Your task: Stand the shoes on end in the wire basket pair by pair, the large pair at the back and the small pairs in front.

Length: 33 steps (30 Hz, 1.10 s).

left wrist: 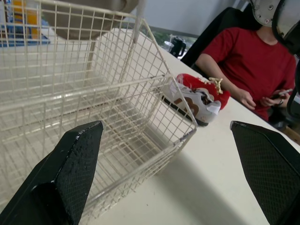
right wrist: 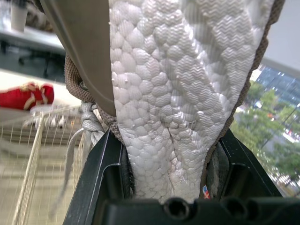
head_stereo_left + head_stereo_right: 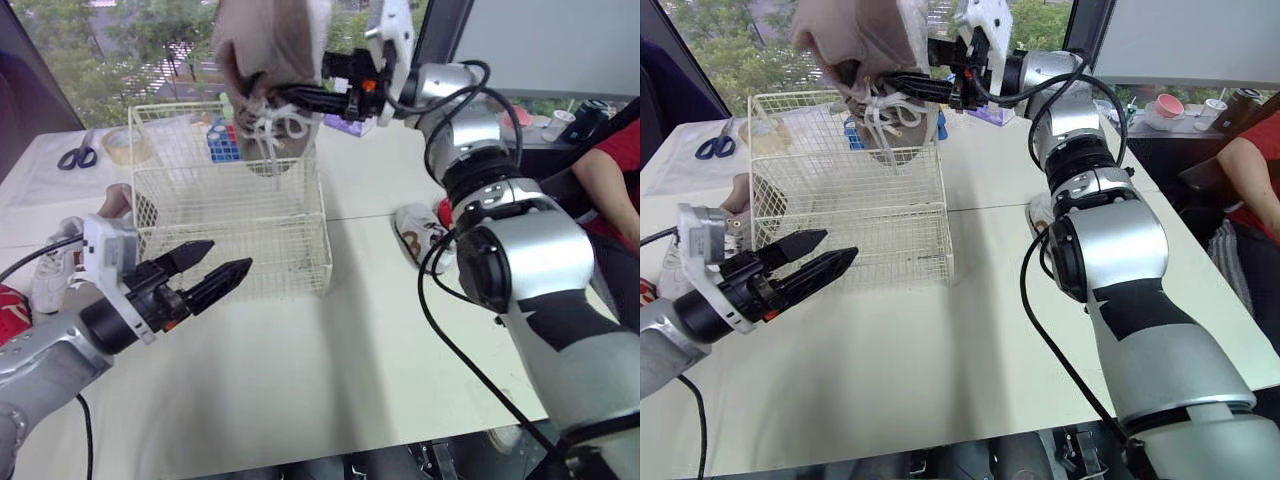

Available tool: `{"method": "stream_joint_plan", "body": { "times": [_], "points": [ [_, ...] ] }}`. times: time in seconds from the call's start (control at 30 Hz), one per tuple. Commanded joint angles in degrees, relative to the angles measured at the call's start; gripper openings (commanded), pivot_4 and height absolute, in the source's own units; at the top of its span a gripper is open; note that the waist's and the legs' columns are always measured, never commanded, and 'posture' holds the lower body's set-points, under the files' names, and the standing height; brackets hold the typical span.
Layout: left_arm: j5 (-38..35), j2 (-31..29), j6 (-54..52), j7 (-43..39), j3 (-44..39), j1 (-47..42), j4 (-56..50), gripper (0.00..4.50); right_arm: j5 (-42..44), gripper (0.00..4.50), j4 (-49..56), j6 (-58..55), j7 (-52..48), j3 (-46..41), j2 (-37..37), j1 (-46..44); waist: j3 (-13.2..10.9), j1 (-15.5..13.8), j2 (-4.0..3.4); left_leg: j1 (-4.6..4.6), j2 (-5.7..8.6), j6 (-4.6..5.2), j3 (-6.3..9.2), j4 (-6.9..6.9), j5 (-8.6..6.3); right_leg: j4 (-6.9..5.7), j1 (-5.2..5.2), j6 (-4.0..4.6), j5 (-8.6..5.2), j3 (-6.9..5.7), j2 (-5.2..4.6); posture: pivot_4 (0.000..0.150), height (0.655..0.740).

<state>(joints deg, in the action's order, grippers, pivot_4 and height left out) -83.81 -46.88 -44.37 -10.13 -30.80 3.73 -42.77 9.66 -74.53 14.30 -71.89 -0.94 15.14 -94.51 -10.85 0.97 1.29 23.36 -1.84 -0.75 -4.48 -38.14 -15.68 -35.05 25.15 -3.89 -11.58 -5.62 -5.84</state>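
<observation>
Beige shoe (image 3: pixel 262 52) clenched in right jaws above wire basket (image 3: pixel 240 215); left jaws agape.

We are reaching our right arm (image 3: pixel 520 250) far forward and up, with the elbow bent so the forearm is crossing toward our left. Our right gripper (image 3: pixel 290 96) is pointing leftward and roughly level, its two black fingers pressing in on both sides of a beige shoe (image 3: pixel 268 50). We are carrying our left arm (image 3: pixel 50 350) low on our left side, forearm aiming forward and slightly rightward. Our left gripper (image 3: pixel 226 258) is gaping, its fingers spread well apart.
</observation>
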Motion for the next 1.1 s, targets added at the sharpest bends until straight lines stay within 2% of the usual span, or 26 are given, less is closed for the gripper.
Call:
{"method": "stream_joint_plan", "body": {
  "times": [0.03,0.1,0.13,0.23,0.37,0.7,0.8,0.9,0.97,1.03,1.1],
  "points": [
    [1.0,0.1,2.3,-0.3,-0.1,-0.8,0.2,4.48,-3.4,1.57,-1.9,-2.0,3.6,-0.3,-0.4,-1.8,0.0,-0.1,0.00,0.00,0.00,0.02,0.01,0.00,-0.01,0.00,-0.01,0.00,0.00,0.00,0.00,0.150,0.7400],
    [1.2,0.4,2.9,0.5,0.3,-0.7,0.0,4.50,-6.2,2.63,-2.5,-1.7,6.3,0.7,-0.4,-1.5,0.0,-0.3,0.01,0.00,0.01,0.02,0.00,0.00,-0.01,0.00,-0.01,0.01,0.00,0.00,-0.01,0.150,0.7400],
    [1.2,0.5,3.1,0.9,0.5,-0.6,-0.2,4.50,-7.3,2.95,-2.7,-1.8,6.7,1.0,-0.3,-1.3,0.0,-0.3,0.03,0.00,0.00,0.02,0.01,-0.01,-0.01,0.00,-0.02,0.01,0.00,-0.01,-0.01,0.150,0.7400],
    [1.1,0.6,3.5,1.9,0.6,0.1,-1.1,4.50,-9.4,4.45,-3.1,-2.5,7.7,0.9,0.2,-1.2,0.0,-0.2,0.02,0.01,0.00,0.01,0.01,-0.01,-0.01,0.01,-0.03,0.03,0.01,0.00,-0.04,0.150,0.7400],
    [0.4,0.5,4.0,2.7,0.0,1.8,-2.0,4.50,-9.8,4.45,-2.8,-2.3,7.5,-1.0,1.7,-1.7,0.0,0.1,-0.01,0.02,0.00,-0.06,0.02,0.01,0.03,-0.01,0.05,0.03,0.02,0.02,-0.02,0.150,0.7400],
    [-1.7,-2.4,4.2,2.3,-1.9,-3.4,4.6,4.50,-9.8,4.45,1.0,0.4,-6.1,-1.9,10.0,5.0,0.0,-0.1,0.01,-0.05,0.01,0.02,-0.01,-0.01,-0.01,-0.02,-0.09,0.03,0.02,-0.02,0.02,0.150,0.7400],
    [-4.7,-6.2,3.9,4.0,-7.1,-7.8,11.2,4.50,-7.7,4.45,4.1,-0.3,-7.6,-3.7,14.1,8.0,0.0,-0.2,0.00,-0.05,0.01,-0.13,0.00,-0.02,0.08,-0.02,-0.10,0.04,0.03,-0.03,0.02,0.150,0.7400],
    [-4.0,-12.6,1.6,5.2,-11.0,-11.6,18.4,4.50,-6.1,4.45,9.1,-3.1,-9.0,-4.3,16.9,10.2,0.0,-0.1,-0.06,-0.04,0.01,-0.17,-0.01,-0.02,0.11,-0.02,-0.07,0.04,0.03,-0.04,0.04,0.150,0.7400],
    [-0.5,-18.3,-1.1,4.5,-11.1,-13.8,24.0,4.50,-4.1,4.45,16.4,-8.7,-11.9,-4.0,18.1,12.5,0.0,0.3,-0.08,-0.06,0.00,-0.17,-0.04,0.01,0.11,-0.03,-0.06,0.03,0.02,-0.01,0.05,0.150,0.7400],
    [1.7,-25.5,-5.3,1.0,-8.7,-17.3,33.3,4.50,0.1,4.45,33.7,-20.2,-17.3,-1.9,20.2,18.8,0.0,0.2,-0.05,-0.13,-0.01,-0.17,-0.05,0.03,0.11,-0.05,-0.06,0.02,0.02,0.06,0.09,0.150,0.7400],
    [5.9,-31.3,-8.5,-2.6,-2.7,-21.2,41.6,4.50,4.7,4.45,52.1,-31.1,-19.8,0.4,22.6,25.7,0.0,0.1,-0.08,-0.11,-0.08,-0.17,-0.05,0.07,0.10,-0.04,-0.07,0.02,0.02,0.02,0.22,0.150,0.7400]
  ]
}}
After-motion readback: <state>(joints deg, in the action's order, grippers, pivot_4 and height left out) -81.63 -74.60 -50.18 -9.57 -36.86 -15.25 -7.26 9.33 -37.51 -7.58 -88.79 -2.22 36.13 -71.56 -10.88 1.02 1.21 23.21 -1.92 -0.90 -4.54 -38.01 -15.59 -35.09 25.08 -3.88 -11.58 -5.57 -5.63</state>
